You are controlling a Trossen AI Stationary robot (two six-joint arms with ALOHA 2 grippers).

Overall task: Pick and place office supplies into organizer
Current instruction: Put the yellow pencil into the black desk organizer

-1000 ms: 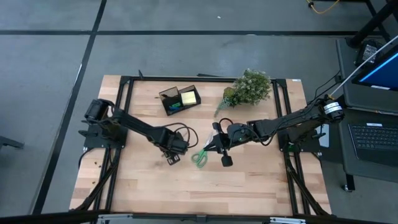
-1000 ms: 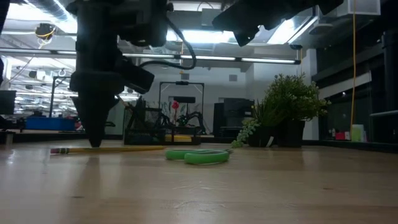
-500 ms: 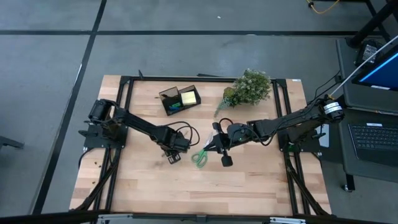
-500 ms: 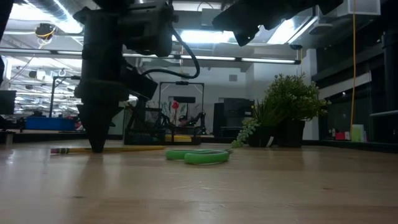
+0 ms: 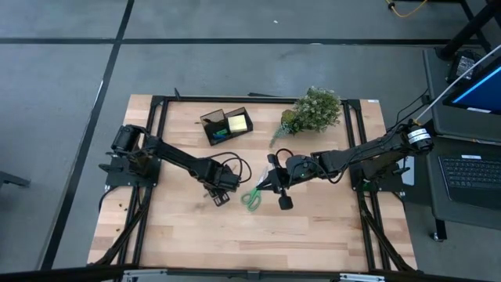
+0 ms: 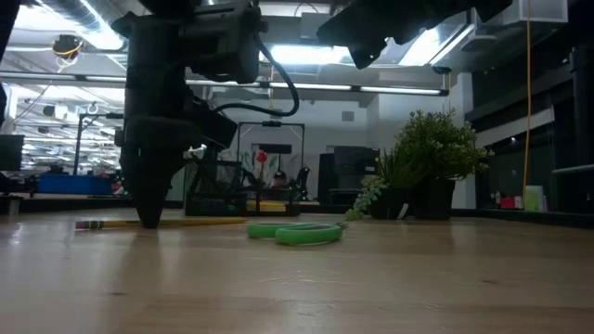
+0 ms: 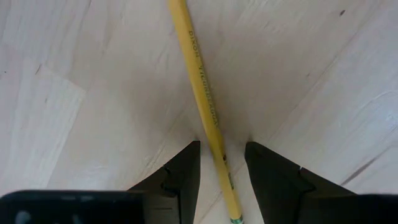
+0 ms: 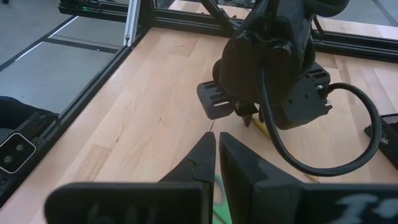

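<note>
A yellow wooden pencil (image 7: pixel 202 93) lies flat on the wooden table (image 5: pixel 313 235), left of centre. My left gripper (image 7: pixel 222 144) points straight down over it, open. One finger stands on each side of the pencil near its green-banded end, with a gap on both sides. In the high view this gripper (image 5: pixel 217 193) is just left of the green-handled scissors (image 5: pixel 252 199), which lie flat. My right gripper (image 8: pixel 217 134) is shut and hangs above the table to the right of the scissors. The black organizer (image 5: pixel 225 124) stands at the back with a yellow sticky-note pad (image 5: pixel 238 121) in it.
A bushy green plant (image 5: pixel 313 110) stands at the back right, beside the organizer. The black table frame (image 5: pixel 156 106) runs along the edges. The near half of the table holds nothing but bare wood. In the low view the pencil (image 6: pixel 167 222) and the scissors (image 6: pixel 295 232) lie side by side.
</note>
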